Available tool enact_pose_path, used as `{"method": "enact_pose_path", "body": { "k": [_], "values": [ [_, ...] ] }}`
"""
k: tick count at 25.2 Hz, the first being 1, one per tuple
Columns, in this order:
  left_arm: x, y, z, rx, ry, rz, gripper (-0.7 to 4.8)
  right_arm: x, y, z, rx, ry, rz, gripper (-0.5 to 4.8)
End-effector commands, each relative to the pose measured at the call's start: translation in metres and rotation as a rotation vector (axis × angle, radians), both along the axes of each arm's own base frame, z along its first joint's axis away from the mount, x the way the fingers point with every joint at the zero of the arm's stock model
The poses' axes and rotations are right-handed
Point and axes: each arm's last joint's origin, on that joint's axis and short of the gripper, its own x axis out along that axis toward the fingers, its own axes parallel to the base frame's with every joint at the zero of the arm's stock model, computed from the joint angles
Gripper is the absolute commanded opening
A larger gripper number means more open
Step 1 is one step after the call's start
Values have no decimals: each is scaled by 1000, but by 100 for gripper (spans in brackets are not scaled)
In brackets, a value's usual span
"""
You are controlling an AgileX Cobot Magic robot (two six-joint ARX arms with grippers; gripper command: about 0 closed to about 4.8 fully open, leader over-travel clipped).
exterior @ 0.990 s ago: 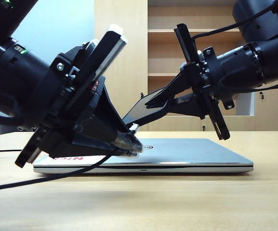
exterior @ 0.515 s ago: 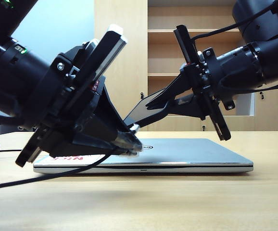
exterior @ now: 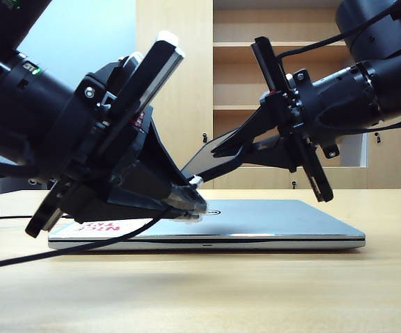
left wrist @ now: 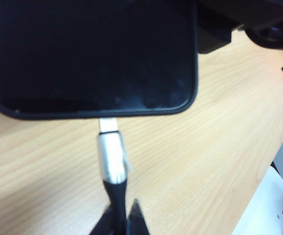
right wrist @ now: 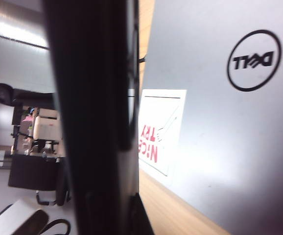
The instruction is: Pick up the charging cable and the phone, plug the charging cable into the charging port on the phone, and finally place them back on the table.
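left gripper [exterior: 190, 202]: low on the left of the exterior view, just above the lid of the flat silver laptop [exterior: 277, 220]; fingers pinched together on the long thin black charging cable [left wrist: 116, 196], gripping the cord just behind its plug.
right gripper [exterior: 218, 154]: comes in from the upper right of the exterior view, reaching down toward the middle; clamped on the thin flat black phone [left wrist: 90, 54], which it holds off the table, tilted, low end toward the left gripper.
cable: cord trails from the left gripper down and out to the left across the broad light beige wood-grain table [exterior: 256, 291].
plug: small silver-white metal plug [left wrist: 111, 156] lines up with the short edge of the phone; its tip touches that edge in the left wrist view.
charging port: slot itself hidden by the plug tip; how deep the plug sits, cannot tell.
phone, right wrist view: dark slab seen edge-on, fills the middle of the frame; gripper tips barely visible there.
laptop: closed, flat on the table under both grippers; round black logo [right wrist: 254, 60] on the lid, white sticker with red lettering [right wrist: 158, 129] near the edge on the left arm's side.
background: tall light wooden shelf cabinet [exterior: 256, 69] behind the table.
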Motion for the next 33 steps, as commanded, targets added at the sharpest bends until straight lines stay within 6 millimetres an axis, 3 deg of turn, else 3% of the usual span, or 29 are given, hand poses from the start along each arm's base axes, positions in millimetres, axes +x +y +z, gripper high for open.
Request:
{"method": "enact_pose_path", "body": {
  "k": [1,17,33],
  "values": [
    [2,-2,5,-28,-31,8,-6,-2,3,7,49,-28,81,-6],
    [2,-2,6,-29,-32,8,-6,-2,3,7,20,-97,112,-6],
    [3,-3,9,-60,-56,10,-6,-4,2,3,4,-44,131,-6]
  ]
}}
